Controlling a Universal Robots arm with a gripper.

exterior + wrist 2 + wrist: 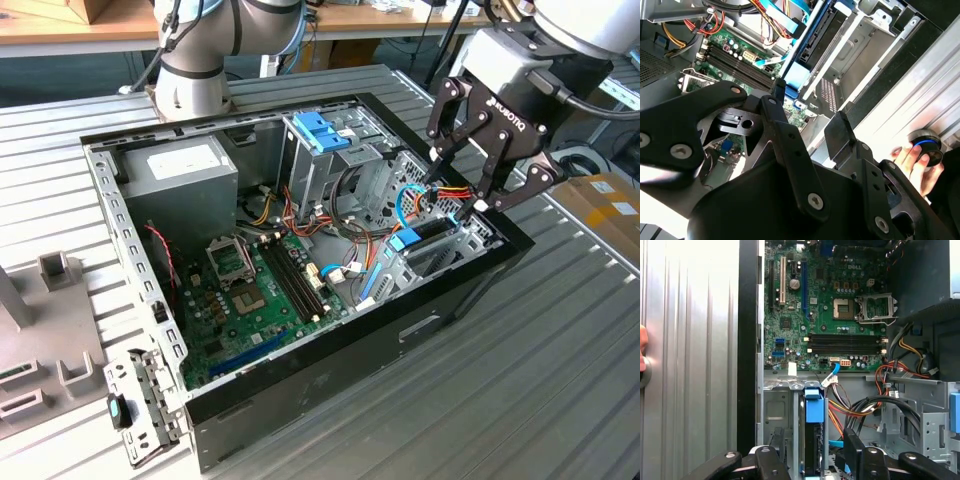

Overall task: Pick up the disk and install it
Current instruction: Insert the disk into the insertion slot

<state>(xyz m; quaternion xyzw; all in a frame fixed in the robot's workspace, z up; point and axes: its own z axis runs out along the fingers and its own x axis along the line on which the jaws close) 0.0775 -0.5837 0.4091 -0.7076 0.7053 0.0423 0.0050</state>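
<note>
- Your gripper (452, 200): jaws apart, empty, poised just above the disk (428, 235).
- Disk: seated on edge in the computer case (330, 345), at its drive-bay corner.

disk (811, 440) lower end hidden behind gripper (812, 460), hand (915, 162) cut off

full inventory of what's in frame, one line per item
computer case: 1, black, open, on the ribbed metal table.
motherboard: 1, green, on the case floor.
power supply: 1, grey, case corner nearest the arm's base.
upright cage tab: 1, light blue, atop the metal cage.
disk: 1, dark with blue carrier, standing in the bay directly below the tool.
cable bundle: red, yellow, black, beside the bay.
metal bracket: 1, silver, off the case at the exterior view's left.
person's hand: 1, on a round knob beside the case.
tool: 1, black, open, above the disk.
</note>
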